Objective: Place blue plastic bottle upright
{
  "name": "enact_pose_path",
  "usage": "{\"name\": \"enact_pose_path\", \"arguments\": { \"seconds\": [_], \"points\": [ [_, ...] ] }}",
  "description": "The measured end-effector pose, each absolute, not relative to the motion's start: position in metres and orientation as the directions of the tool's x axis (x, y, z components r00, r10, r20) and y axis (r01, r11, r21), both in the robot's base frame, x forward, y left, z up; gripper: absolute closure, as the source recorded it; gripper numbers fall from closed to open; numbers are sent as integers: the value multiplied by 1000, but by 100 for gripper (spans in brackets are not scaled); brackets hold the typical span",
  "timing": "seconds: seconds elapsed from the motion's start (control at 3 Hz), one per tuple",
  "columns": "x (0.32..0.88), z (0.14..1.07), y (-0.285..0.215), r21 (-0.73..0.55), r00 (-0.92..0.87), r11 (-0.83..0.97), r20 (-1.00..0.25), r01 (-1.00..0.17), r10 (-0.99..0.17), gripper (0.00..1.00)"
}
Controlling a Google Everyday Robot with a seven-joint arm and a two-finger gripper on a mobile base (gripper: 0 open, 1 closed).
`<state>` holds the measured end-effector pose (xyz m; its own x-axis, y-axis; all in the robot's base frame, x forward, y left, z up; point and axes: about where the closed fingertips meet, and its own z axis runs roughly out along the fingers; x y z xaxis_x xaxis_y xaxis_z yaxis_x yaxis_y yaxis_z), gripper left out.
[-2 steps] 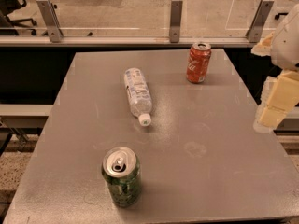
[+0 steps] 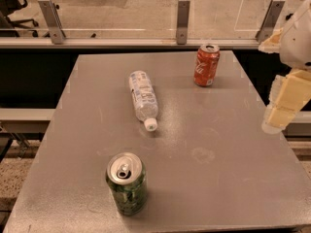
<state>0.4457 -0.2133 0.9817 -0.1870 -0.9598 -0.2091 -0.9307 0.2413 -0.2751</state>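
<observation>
The blue plastic bottle [image 2: 143, 99] lies on its side on the grey table [image 2: 218, 178], left of centre. It is clear with a whitish printed label, and its white cap [image 2: 151, 124] points toward the near edge. My gripper [image 2: 286, 103] is cream-coloured and hangs at the right edge of the view, beside the table's right side. It is far from the bottle and holds nothing that I can see.
A red soda can [image 2: 206, 64] stands upright at the back right of the table. A green soda can [image 2: 127, 183] stands upright near the front left. A glass barrier with metal posts [image 2: 183, 14] runs behind the table.
</observation>
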Motion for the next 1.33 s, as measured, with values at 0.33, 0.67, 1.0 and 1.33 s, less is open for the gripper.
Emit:
{"name": "enact_pose_path", "arguments": {
  "seconds": [0.33, 0.67, 1.0, 1.33],
  "points": [
    [471, 983, -196, -304, -76, 147, -233, -941, -969, 0],
    [498, 977, -170, -331, 84, -2, -234, -944, -969, 0],
    [520, 972, -142, -355, 250, -162, -218, -921, -943, 0],
    [531, 967, -111, -377, 419, -334, -171, -864, -892, 0]
  ]
}}
